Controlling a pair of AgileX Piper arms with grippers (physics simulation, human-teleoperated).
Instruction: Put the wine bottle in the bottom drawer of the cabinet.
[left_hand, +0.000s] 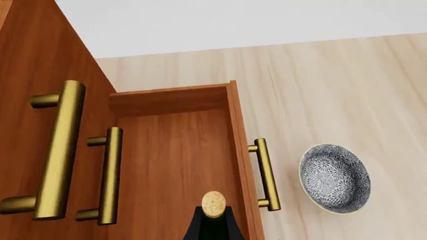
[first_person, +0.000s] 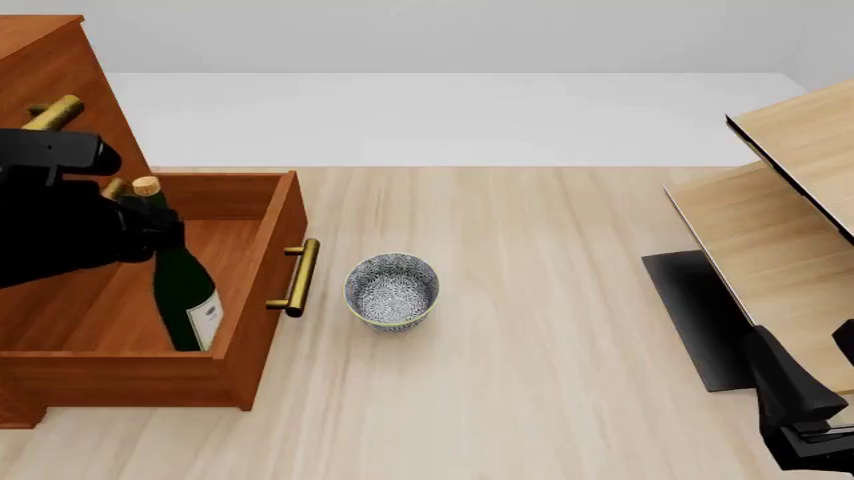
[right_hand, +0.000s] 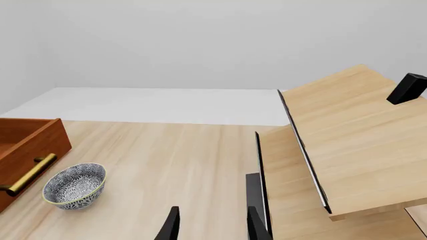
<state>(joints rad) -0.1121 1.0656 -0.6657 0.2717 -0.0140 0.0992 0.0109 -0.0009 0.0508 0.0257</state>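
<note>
The wine bottle (first_person: 184, 285) leans inside the open bottom drawer (first_person: 260, 300) of the cabinet (first_person: 60, 90). Its cork (first_person: 146, 186) points up and back, and its white label is low on the body. The drawer's near wall hides its base. My left gripper (first_person: 144, 232) is shut on the bottle's neck just below the cork. In the left wrist view, the cork (left_hand: 213, 204) shows between the fingers, above the drawer floor (left_hand: 173, 160). My right gripper (right_hand: 213, 227) is open and empty, far to the right of the drawer.
A patterned blue-grey bowl (first_person: 391, 290) stands on the table just right of the drawer's brass handle (first_person: 300, 277). A pale light-wood shelf unit (first_person: 787, 200) stands at the right, with the right arm (first_person: 801, 415) below it. Upper drawer handles (left_hand: 60, 150) are near the left gripper.
</note>
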